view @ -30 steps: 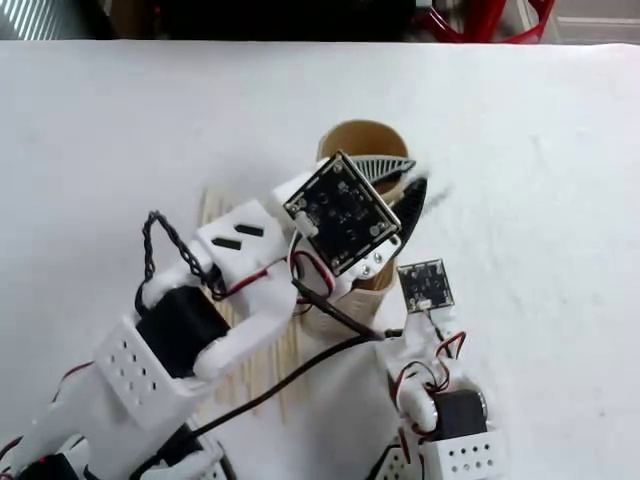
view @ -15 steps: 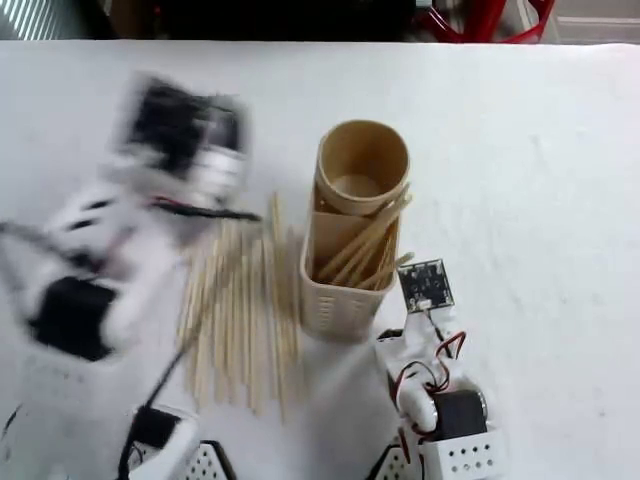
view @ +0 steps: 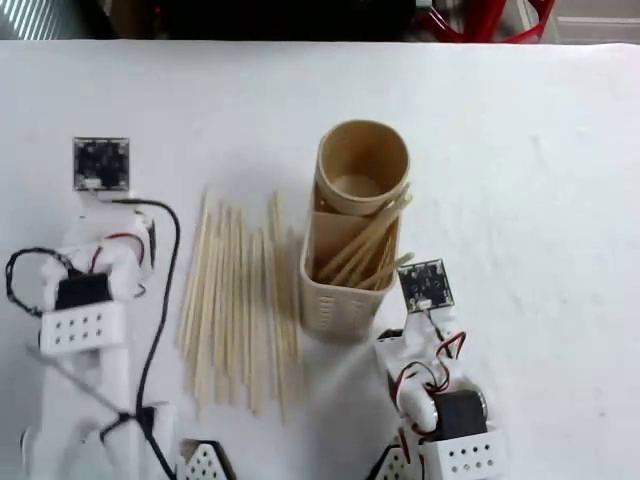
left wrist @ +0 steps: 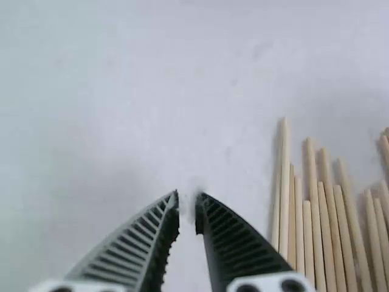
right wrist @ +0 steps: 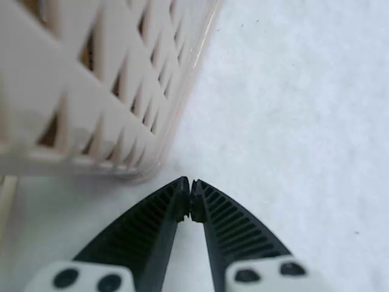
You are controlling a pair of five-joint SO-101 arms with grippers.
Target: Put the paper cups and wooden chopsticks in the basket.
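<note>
While you look down from the high view, note the cream plastic lattice basket (view: 335,300) standing mid-way across the white table (view: 520,150). A tan paper cup (view: 360,185) sits upright in its far end, and a few sticks (view: 365,245) lean inside it. The loose pale wooden chopsticks (view: 235,300) lie flat in a row just beside the basket, between it and the left arm (view: 85,300). The right arm (view: 440,400) sits on the basket's near side.

In the left wrist view, your left end effector (left wrist: 186,204) hangs over bare table with its jaws parted by only a narrow gap, holding nothing. The chopstick ends (left wrist: 316,207) lie close beside it.

In the right wrist view, your right end effector (right wrist: 190,198) has its tips pressed together and is empty, just beside the basket's lattice wall (right wrist: 91,91).

Expect the chopsticks to be light, stiff and smooth, so they will likely roll or slip under a glancing touch. They lie side by side and touching, which leaves little room for a finger between them. You would probably do best to take the outermost stick on the left arm's side. Grip it near its middle so it does not tip, and open the jaws wider first. Any paper cup is likely light and thin-walled, so pinch its rim gently.
</note>
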